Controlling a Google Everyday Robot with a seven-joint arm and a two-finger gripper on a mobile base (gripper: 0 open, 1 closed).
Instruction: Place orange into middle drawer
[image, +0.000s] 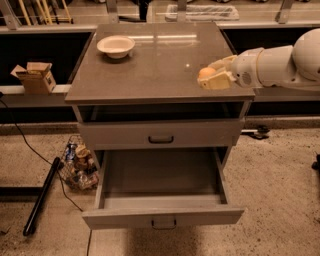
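The smooth grey tabletop (160, 65) lies flat and square; beneath it the middle drawer (162, 216), a shallow box, stands open; a round white bowl (116, 46) sits far-left; my pale fingers (220, 82) clasp the small orange (206, 72) above the tabletop's right front edge.

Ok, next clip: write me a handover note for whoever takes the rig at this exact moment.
The gripper is at the right front corner of the cabinet top, fingers closed around the orange.
The middle drawer is pulled open; the orange is not in it yet.
Done: orange grasped, drawer open.
Left: bring the orange forward and down over the drawer, then release.
The white bowl sits back left, probably out of the way.
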